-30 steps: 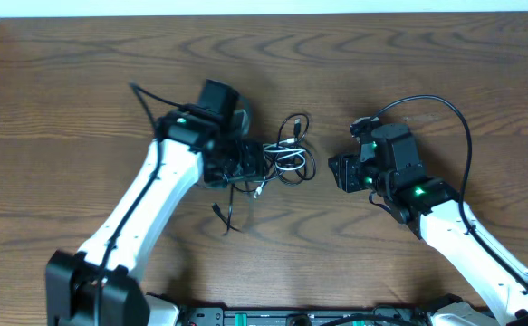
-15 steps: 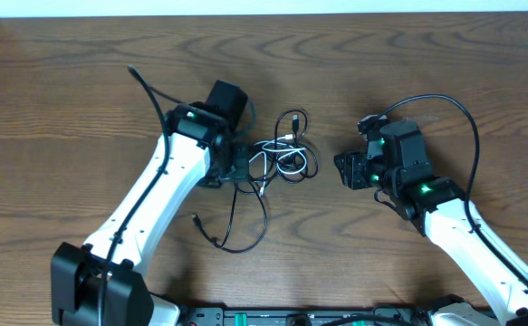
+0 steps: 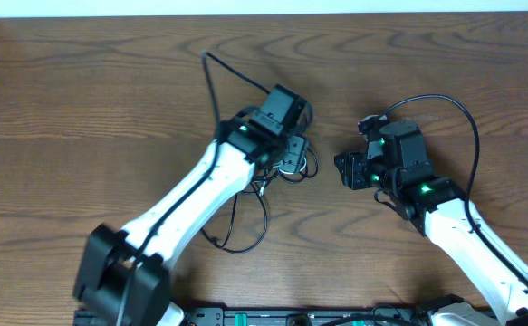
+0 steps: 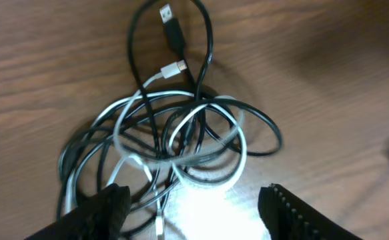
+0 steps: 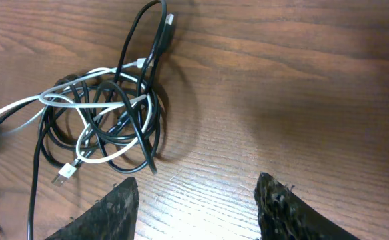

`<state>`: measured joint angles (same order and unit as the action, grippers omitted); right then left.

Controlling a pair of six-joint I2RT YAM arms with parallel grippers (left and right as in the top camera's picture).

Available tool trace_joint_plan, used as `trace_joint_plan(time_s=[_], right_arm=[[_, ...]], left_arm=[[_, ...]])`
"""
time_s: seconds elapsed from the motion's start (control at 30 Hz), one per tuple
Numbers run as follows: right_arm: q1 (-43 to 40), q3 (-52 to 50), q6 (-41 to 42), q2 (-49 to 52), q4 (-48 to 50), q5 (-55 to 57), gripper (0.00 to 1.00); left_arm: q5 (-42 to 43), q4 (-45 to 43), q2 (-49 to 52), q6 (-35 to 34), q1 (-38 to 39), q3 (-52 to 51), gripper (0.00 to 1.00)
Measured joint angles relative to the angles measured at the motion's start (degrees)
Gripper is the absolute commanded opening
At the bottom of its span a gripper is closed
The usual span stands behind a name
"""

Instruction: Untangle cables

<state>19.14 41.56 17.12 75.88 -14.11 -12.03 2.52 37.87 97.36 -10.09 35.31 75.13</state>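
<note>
- The cables lie in one knotted heap near the middle of the table, between the two arms. Several black cords coil over and under one another there.
- A white cord winds through the black coils and crosses them in several places, so it is not free of them.
- At the far side of the heap in the left wrist view, a black plug and a white plug poke out of the coils, close together on the wood.
- One black loop trails from the heap toward the front edge of the table, and its end lies apart from the knot. It looks like the only length that is partly drawn out.
- The left gripper hangs right over the heap. Its fingers are spread wide, one on each side of the coils, and they pinch nothing.
- The right gripper sits just beside the heap over bare wood. Its fingers are also spread and hold nothing.
- My reading is that the task is at an early stage. No cord lies fully separate, and the white one and the black ones remain interlocked.
- What is left is nearly everything: seize one cord, probably at a loose plug or the outer loop, draw it clear, and repeat for the others.
</note>
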Motion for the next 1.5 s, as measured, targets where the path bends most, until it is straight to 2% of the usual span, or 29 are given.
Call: trace_joint_plan(time_s=[0.07, 0.13, 0.17, 0.2, 0.23, 0.27, 0.53, 0.87, 1.03, 1.23, 1.5], right_arm=[[0.0, 0.0, 0.0, 0.0, 0.02, 0.0, 0.53], [0.0, 0.0, 0.09, 0.0, 0.0, -0.04, 0.53], [0.0, 0.0, 0.22, 0.0, 0.02, -0.04, 0.53], [0.0, 0.0, 0.26, 0.0, -0.02, -0.07, 0.53], [0.0, 0.0, 0.26, 0.0, -0.02, -0.09, 0.53], [0.0, 0.0, 0.28, 0.0, -0.02, -0.15, 0.52], [0.0, 0.0, 1.01, 0.0, 0.02, -3.39, 0.44], [0.0, 0.0, 5.9, 0.0, 1.27, -5.84, 0.49], [0.0, 0.0, 6.58, 0.0, 1.51, -6.36, 0.5], [0.0, 0.0, 6.78, 0.0, 1.49, -6.45, 0.52], [0.0, 0.0, 6.82, 0.0, 1.49, -6.43, 0.52]], left_arm=[[-0.76, -1.42, 3.34, 0.52, 0.11, 0.0, 0.68], [-1.44, -2.82, 5.88, 0.98, 0.11, 0.0, 0.64], [-1.64, -3.69, 6.97, 1.11, 0.07, 0.0, 0.53], [-1.79, -4.59, 7.82, 1.05, 0.07, 0.0, 0.31], [-1.97, -5.05, 8.26, 1.36, 0.07, 0.0, 0.13], [-2.03, -5.51, 8.48, 1.51, 0.07, 0.0, 0.08], [-2.45, -5.79, 5.49, 1.99, 0.07, 0.0, 0.08], [-1.46, -9.9, -15.89, 1.97, 0.07, 0.04, 0.07], [-1.38, -17.0, -24.06, 1.03, 0.07, 0.07, 0.08], [-1.64, -29.97, -32.89, 0.48, 0.07, 0.11, 0.07], [-10.29, -49.22, -38.93, -0.2, 0.07, 0.26, 0.08]])
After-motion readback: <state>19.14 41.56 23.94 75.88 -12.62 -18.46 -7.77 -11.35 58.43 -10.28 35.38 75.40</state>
